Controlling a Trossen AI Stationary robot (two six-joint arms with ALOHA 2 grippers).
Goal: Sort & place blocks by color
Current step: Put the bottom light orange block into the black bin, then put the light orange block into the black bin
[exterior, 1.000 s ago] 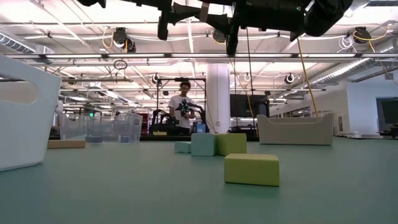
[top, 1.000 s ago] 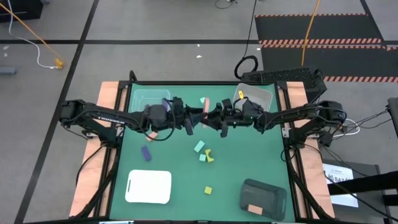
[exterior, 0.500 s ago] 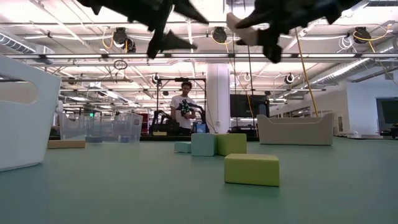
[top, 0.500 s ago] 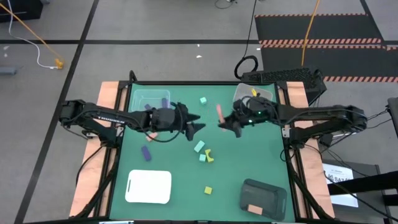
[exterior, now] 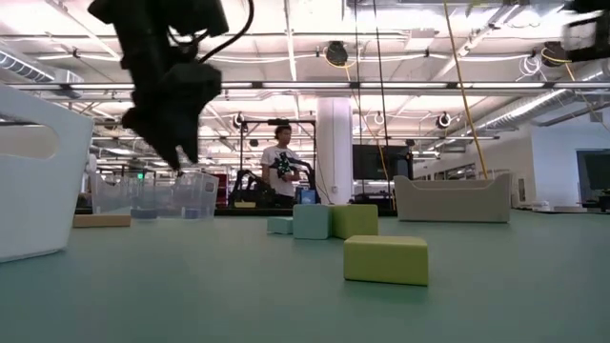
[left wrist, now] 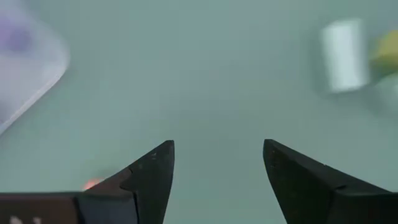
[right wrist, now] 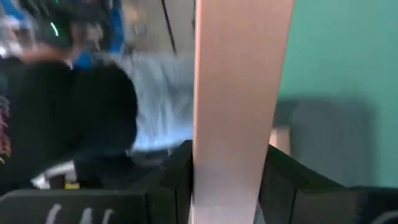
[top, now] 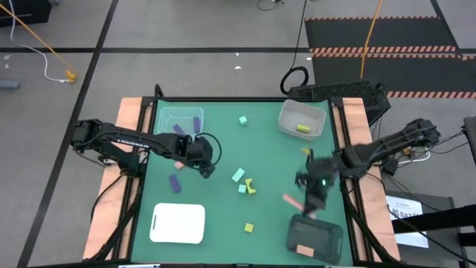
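The right gripper point(top: 309, 202) is pinching a salmon pink bar point(right wrist: 239, 99) between its fingers, holding it above the green counter point(top: 216, 201) just beside the dark tray point(top: 316, 237) at the front right corner; in the right wrist view the bar is standing long and straight between the two dark fingers, gripped across its narrow width near one end. It is looking like a rigid, light toy piece with flat smooth faces, so I judge a modest squeeze across two opposite flat sides is enough, though a hold this far from the middle is likely letting it swing or pivot if the arm is moving fast; a pink piece point(top: 303, 249) is already lying in the dark tray.

The left gripper point(left wrist: 214, 168) is hanging with its fingers spread and holding nothing, over bare counter near the clear tub point(top: 178, 119) with purple blocks point(top: 177, 128) inside; a purple bar point(top: 175, 183) is lying on the counter close by.

In the middle, a mint green block point(top: 238, 176) and a yellow arch point(top: 251, 186) are sitting close together, touching or nearly so; a yellow cube point(top: 249, 227) is lying apart toward the front; another mint block point(top: 242, 120) is lying near the back; the second tub point(top: 286, 123) is holding a yellow piece point(top: 303, 128). The cubes should be taking a square grip on flat faces; the arch looks trickier, best taken across its flat sides.
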